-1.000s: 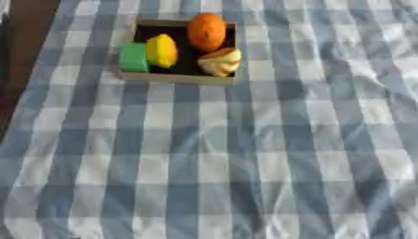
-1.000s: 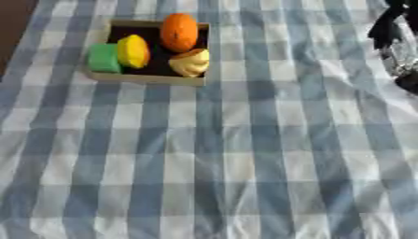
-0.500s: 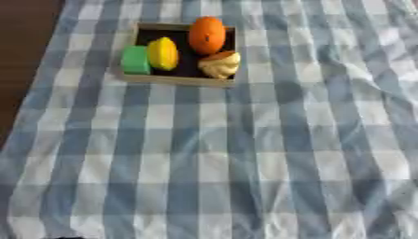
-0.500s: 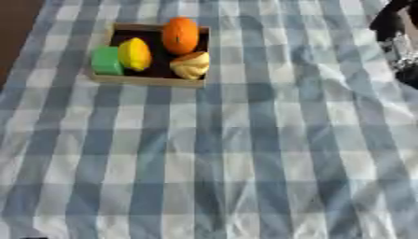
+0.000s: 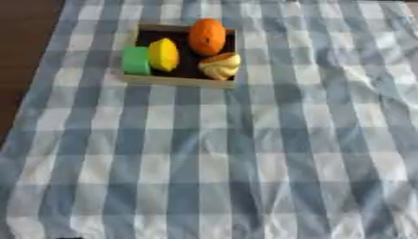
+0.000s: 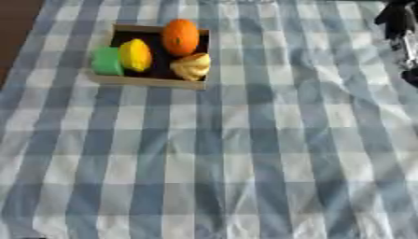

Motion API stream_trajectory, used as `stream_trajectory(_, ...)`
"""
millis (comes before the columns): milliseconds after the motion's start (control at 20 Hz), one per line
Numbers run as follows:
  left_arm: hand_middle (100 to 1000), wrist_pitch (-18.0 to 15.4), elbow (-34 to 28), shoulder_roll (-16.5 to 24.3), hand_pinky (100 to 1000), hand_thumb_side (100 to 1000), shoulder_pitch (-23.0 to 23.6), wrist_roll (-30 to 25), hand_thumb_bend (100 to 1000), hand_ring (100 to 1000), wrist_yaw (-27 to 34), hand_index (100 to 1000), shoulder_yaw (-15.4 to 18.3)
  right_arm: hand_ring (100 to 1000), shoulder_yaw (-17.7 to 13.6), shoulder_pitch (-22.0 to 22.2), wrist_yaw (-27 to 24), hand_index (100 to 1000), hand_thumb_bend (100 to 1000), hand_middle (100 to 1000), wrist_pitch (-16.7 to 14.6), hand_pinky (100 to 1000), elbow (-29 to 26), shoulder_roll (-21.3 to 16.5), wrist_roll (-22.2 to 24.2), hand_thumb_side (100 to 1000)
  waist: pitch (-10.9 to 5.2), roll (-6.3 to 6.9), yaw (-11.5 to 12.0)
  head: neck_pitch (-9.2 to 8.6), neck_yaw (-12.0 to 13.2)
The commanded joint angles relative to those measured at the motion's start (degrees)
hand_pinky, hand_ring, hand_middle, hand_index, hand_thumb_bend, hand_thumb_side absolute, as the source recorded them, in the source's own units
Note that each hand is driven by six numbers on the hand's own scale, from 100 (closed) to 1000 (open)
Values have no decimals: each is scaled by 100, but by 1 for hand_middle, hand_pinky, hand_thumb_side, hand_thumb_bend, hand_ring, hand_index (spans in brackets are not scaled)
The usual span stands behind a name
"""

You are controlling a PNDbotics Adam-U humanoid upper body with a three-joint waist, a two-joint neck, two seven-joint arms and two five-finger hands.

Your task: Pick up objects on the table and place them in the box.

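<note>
Wooden box [image 5: 178,80] holds an orange [image 5: 207,37], lemon [image 5: 163,54], green block [image 5: 135,60] and tan pastry [image 5: 219,66]; right hand [image 6: 401,27] at the edge, fingers unreadable.

Box [image 5: 176,81] back left of centre on the cloth-covered table [image 5: 245,163]. Inside: block [image 5: 135,60] leftmost, lemon [image 5: 163,54] just right of it, orange [image 5: 207,37] at back right, shell-like piece [image 5: 219,65] at front right. Right hand [image 6: 401,28] at far right edge, well apart.

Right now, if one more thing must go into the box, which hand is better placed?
The right hand: it shows at the upper right edge, level with the box. The left hand is not in view. No loose thing shows on the cloth.
</note>
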Motion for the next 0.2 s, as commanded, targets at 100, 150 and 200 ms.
stream_trajectory(100, 685, -84, -117, -90, 725, 584, 128, -57, 100, 778, -3, 820, 162, 1000, -53, 16, -231, 925, 100, 474, -127, 1000, -97, -95, 43, 470, -200, -90, 4, 15, -4)
stream_trajectory(150, 683, -93, -117, -131, 725, 586, 164, -57, 100, 780, 23, 819, 176, 1000, -54, 27, -270, 927, 100, 473, -134, 1000, -97, -82, 60, 470, -202, -92, 4, 20, 4)
stream_trajectory(200, 681, -96, -117, -165, 726, 587, 196, -61, 100, 781, 47, 820, 186, 1000, -56, 36, -310, 928, 100, 472, -140, 1000, -97, -71, 77, 470, -204, -92, 4, 23, 13)
